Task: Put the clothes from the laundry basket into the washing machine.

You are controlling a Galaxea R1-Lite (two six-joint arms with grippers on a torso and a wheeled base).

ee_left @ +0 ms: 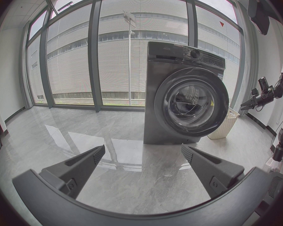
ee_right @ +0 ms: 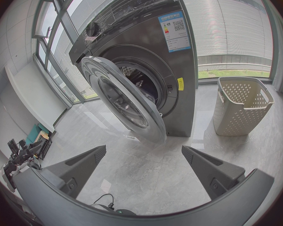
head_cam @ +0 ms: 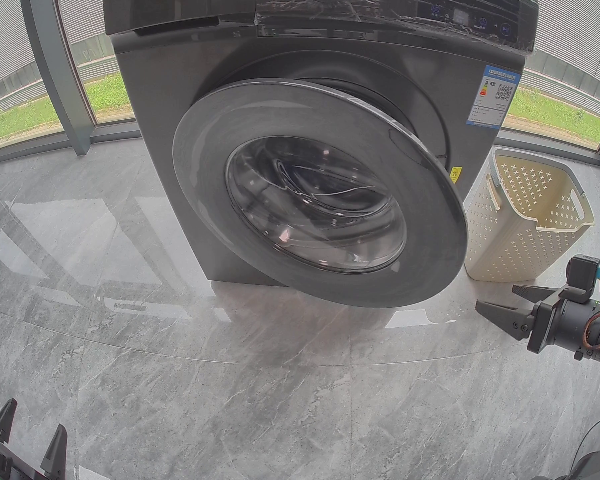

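Washer (head_cam: pixel 300 88): door (head_cam: pixel 313 195) is open, swung out toward me and hinged on my left. From the head view it covers most of the drum opening. Right wrist view looks past the door edge into the drum (ee_right: pixel 141 82): something dark in there with a checked patch, can't tell if it's clothes or drum wall.

Basket (head_cam: pixel 527 215): cream, perforated, upright on the floor (head_cam: pixel 247 381) just right of the washer's front corner. Its inner walls are bare as far down as I can see, and the bottom is hidden.

Right gripper (head_cam: pixel 495 297): in the air in front of the basket, near it but not touching. Fingers are apart with nothing between them, pointing left toward the door's lower edge.

Left gripper (ee_left: pixel 142 148): low on my left, well apart from the washer, fingers spread and holding nothing.

Around: tall windows (head_cam: pixel 80 35) behind the washer, energy label (head_cam: pixel 492 96) on its upper right front.
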